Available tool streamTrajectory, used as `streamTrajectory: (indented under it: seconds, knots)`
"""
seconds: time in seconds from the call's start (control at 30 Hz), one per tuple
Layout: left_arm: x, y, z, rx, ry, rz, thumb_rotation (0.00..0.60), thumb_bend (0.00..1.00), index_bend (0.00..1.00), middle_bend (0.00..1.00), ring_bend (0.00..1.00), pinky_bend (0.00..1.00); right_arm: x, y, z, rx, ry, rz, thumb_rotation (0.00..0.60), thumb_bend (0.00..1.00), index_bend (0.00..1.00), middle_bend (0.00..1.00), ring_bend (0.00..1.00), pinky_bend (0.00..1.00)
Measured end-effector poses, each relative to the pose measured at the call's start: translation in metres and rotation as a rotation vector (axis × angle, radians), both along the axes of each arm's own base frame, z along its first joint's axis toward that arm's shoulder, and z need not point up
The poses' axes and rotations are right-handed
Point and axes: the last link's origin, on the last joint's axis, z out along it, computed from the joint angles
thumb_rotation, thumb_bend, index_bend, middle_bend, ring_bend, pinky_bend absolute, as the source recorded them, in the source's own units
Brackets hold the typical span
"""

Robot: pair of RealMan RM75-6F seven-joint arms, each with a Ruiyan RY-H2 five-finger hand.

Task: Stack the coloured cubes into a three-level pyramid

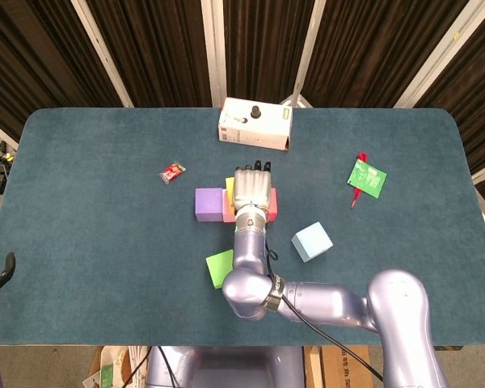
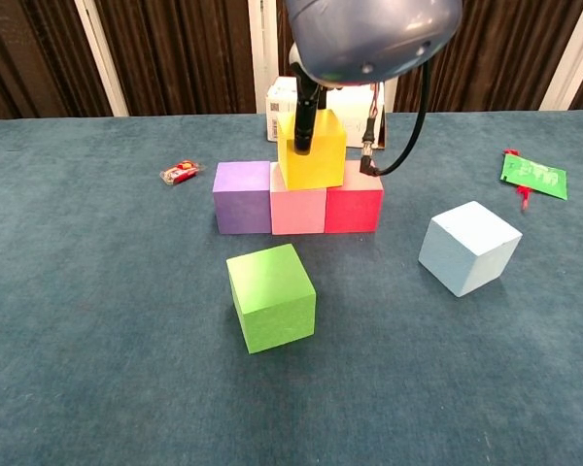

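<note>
The right hand (image 1: 253, 190) pinches the yellow cube (image 2: 312, 150) over the pink cube (image 2: 298, 210); it looks light, rigid and smooth-faced, best gripped on opposite flat sides.

Row of purple cube (image 2: 242, 197), pink cube (image 2: 298, 210) and red cube (image 2: 355, 209) sits mid-table, touching side by side. Yellow cube (image 2: 313, 149) on top, over pink/red seam, w/ right hand (image 1: 252, 191) on it, so approach from above is blocked there.

White box (image 1: 255, 124) just past the row at 12 o'clock; narrow gap between.

Green cube (image 2: 271, 297) near, at 6 o'clock; pale blue cube (image 2: 468, 248) at 4 o'clock, apart from row.

Red wrapper (image 1: 172, 171) at 10 o'clock, green packet (image 1: 366, 178) at 2 o'clock, both well apart.

Table (image 1: 81, 234) is open carpet on the left side and at the front-left corner.
</note>
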Motion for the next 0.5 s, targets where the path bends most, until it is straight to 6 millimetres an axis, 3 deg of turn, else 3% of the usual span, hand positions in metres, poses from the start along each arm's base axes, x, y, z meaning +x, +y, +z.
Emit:
streamTrajectory:
  seconds: [0.27, 0.5]
  knots:
    - [0.0000, -0.0003, 0.0008, 0.008, -0.006, 0.002, 0.600, 0.41, 0.03, 0.00, 0.00, 0.00, -0.0005, -0.0023, -0.0037, -0.012, -0.019, 0.003, 0.600, 0.29, 0.25, 0.30, 0.09, 0.00]
    - [-0.0003, 0.0001, 0.0008, 0.009, -0.009, 0.005, 0.600, 0.41, 0.03, 0.00, 0.00, 0.00, 0.0001, -0.0031, -0.0036, -0.038, -0.023, 0.011, 0.600, 0.29, 0.33, 0.40, 0.19, 0.00]
